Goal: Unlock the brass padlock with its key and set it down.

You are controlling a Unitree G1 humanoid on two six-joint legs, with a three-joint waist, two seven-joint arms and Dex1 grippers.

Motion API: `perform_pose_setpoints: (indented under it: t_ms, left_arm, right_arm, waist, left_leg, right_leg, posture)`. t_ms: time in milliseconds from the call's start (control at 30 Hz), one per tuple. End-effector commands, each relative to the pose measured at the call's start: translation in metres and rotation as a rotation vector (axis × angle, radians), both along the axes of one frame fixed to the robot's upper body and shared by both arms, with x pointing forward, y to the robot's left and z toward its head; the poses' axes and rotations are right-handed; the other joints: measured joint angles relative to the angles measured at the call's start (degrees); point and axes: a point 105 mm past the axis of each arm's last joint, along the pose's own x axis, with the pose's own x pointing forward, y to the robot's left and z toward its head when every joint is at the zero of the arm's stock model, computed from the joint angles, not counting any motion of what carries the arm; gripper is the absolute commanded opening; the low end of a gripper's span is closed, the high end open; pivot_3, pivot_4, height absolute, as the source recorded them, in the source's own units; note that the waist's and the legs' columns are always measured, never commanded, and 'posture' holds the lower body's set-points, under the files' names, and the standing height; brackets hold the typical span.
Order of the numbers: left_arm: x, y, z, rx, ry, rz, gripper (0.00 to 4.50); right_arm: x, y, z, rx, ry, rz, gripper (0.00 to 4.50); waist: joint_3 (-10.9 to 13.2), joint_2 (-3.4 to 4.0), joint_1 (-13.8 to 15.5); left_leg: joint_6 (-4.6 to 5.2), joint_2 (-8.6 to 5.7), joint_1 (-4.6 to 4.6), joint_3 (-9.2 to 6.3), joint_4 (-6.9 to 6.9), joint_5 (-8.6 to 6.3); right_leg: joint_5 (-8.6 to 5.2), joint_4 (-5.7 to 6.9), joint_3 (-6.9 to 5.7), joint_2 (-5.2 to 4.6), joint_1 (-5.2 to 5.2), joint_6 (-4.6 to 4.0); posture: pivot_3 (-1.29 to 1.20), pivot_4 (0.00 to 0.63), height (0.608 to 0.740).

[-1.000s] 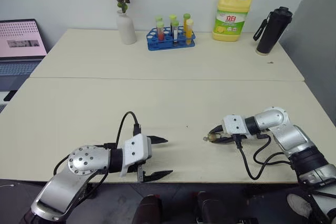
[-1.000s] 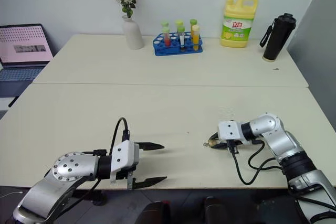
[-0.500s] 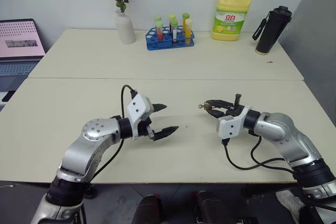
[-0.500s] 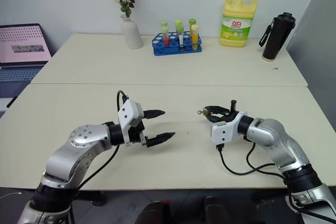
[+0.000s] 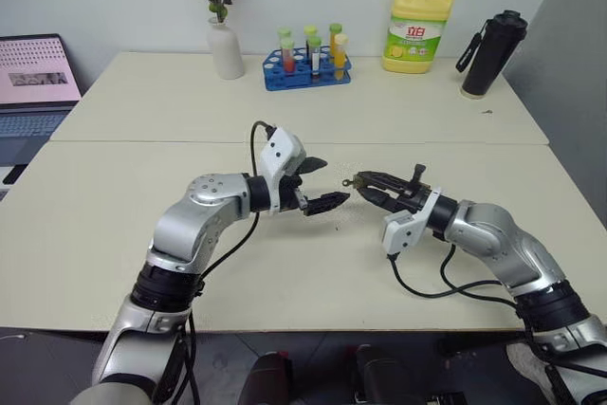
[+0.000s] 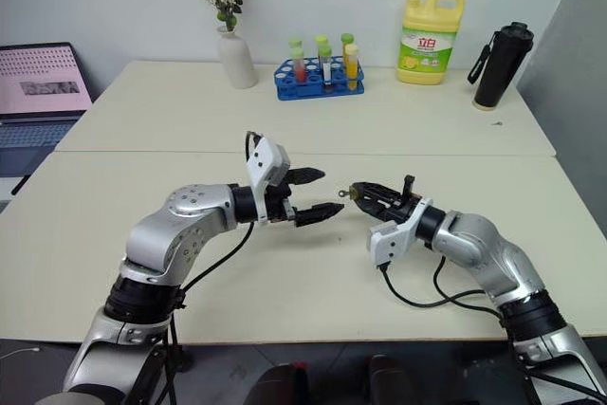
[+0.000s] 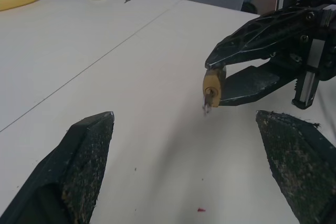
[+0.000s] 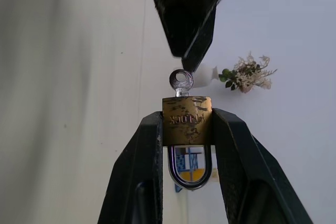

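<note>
- Both arms have risen off the table (image 5: 114, 225) over the last second and turned inward; they now face each other tip to tip above its middle, where a second ago they lay low near the front edge, well apart.
- My right claw (image 5: 363, 182) is clamped on the padlock (image 8: 186, 120), one finger on each side of the brass body. The lock is held in the air, clear of the table.
- The key (image 8: 181, 82) stands in the lock, its ring end sticking out toward my left claw (image 6: 321, 194). The shackle looks seated, so I judge the lock not yet opened.
- My left claw has swung up and forward; its fingers stand wide apart and hold nothing. Its tips are just short of the key, not touching.
- Finding: the lock is now presented with the key facing the free claw. The step in hand is closing the left fingers on the key's ring, then turning it.
- Risk: the key is very small against my fingers; a skewed pinch could slip off it or pull the lock from the right grip.
</note>
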Motion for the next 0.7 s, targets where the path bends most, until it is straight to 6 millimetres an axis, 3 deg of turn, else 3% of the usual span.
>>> perform_pose_setpoints:
  t_ms: [33,200,267,700]
  left_arm:
    - [-0.0025,-0.0064,0.0126,-0.019,-0.023,-0.036,4.50]
    - [-0.0025,-0.0070,0.0148,-0.027,-0.018,-0.037,4.50]
    - [-0.0031,-0.0072,0.0151,-0.030,-0.016,-0.041,4.11]
    - [-0.0015,-0.0123,0.0106,-0.028,0.010,-0.071,0.02]
  right_arm:
    - [-0.0005,0.0008,0.0112,0.015,-0.048,0.019,0.94]
    - [0.0015,-0.0013,0.0101,0.011,-0.041,0.015,0.94]
    - [0.0018,-0.0015,0.0097,0.011,-0.039,0.015,0.94]
    - [0.0007,0.0015,0.0122,0.023,-0.035,0.035,0.94]
  waist:
    - [0.00,0.00,0.00]
    - [0.00,0.00,-0.02]
    - [0.00,0.00,-0.01]
    - [0.00,0.00,0.02]
  left_leg:
    - [0.00,0.00,0.00,0.00,0.00,0.00]
    - [0.00,0.01,0.00,0.00,-0.01,0.00]
    - [0.00,0.01,0.00,0.00,-0.01,0.00]
    - [-0.01,0.00,-0.01,0.00,0.00,0.00]
  right_leg:
    - [0.00,0.00,0.00,0.00,0.00,-0.01]
    - [0.03,-0.01,0.02,0.00,0.00,-0.06]
    - [0.03,0.00,0.01,-0.01,0.00,-0.05]
    - [0.03,0.00,0.01,-0.01,0.00,-0.05]
  posture:
    - [0.00,0.150,0.740]
    - [0.00,0.150,0.740]
    - [0.00,0.150,0.740]
    - [0.00,0.150,0.740]
